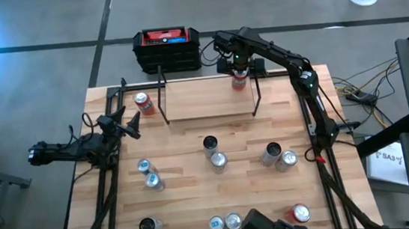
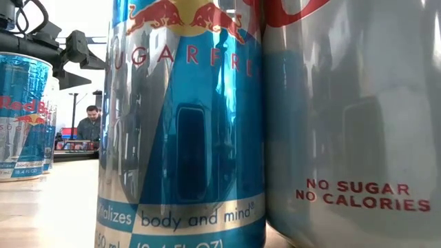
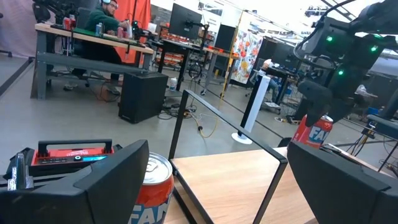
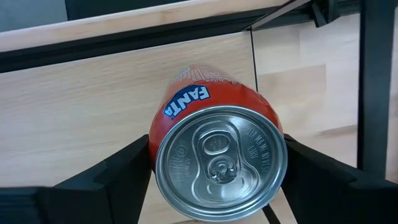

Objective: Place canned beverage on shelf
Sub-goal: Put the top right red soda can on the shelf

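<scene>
The orange Fanta can [image 4: 217, 149] is seen upright on the shelf [image 1: 195, 96] near its right end, gripped near its top by the right end effector [image 1: 237, 70]. It is judged rigid but thin-walled, smooth and slippery, so a moderate squeeze across the cylindrical wall is advised. The left end effector [image 1: 126, 126] is held released over the bench [image 1: 190, 198], near another red can [image 1: 141, 102].

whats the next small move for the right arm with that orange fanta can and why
Probably open the right gripper a little more and lift straight up. The orange Fanta can stands upright on the light wood shelf board, near its right end, with the dark fingers flanking it. Whether they grip it I cannot tell. The left gripper waits open beside another orange can.
</scene>
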Available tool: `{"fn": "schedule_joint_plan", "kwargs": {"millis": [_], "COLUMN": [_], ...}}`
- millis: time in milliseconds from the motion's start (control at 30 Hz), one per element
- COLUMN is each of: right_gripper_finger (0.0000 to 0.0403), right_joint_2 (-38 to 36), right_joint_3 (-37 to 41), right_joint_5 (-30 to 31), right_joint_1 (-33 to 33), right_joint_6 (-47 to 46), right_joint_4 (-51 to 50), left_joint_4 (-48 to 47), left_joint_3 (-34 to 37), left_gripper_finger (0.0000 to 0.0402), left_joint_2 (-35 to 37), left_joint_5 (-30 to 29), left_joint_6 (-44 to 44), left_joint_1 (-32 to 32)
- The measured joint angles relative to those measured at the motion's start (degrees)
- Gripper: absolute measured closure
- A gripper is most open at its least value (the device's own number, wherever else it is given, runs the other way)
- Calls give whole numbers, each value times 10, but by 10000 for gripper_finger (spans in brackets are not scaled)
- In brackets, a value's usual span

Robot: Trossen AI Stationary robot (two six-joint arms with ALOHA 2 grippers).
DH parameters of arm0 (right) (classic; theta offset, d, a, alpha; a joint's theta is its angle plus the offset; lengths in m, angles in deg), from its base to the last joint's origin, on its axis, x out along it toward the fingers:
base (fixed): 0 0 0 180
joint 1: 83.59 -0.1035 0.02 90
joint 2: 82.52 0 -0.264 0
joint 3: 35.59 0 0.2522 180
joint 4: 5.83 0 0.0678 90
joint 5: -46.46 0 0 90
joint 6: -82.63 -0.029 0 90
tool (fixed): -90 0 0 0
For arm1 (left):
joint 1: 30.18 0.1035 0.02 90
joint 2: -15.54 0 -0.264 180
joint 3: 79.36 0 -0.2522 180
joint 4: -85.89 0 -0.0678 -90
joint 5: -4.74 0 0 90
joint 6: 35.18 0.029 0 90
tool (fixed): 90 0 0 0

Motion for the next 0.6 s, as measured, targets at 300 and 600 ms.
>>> {"fn": "schedule_joint_plan", "kwargs": {"millis": [300, 600], "right_gripper_finger": [73, 40], "right_joint_2": [0, 0], "right_joint_3": [0, 0], "right_joint_5": [0, 0], "right_joint_1": [0, 0], "right_joint_6": [0, -1], "right_joint_4": [4, 3], "left_joint_4": [0, 0], "left_joint_3": [0, 0], "left_gripper_finger": [33, 33], "left_joint_2": [0, 0], "left_joint_5": [0, 0], "left_joint_6": [0, 0], "left_joint_1": [0, 0]}}
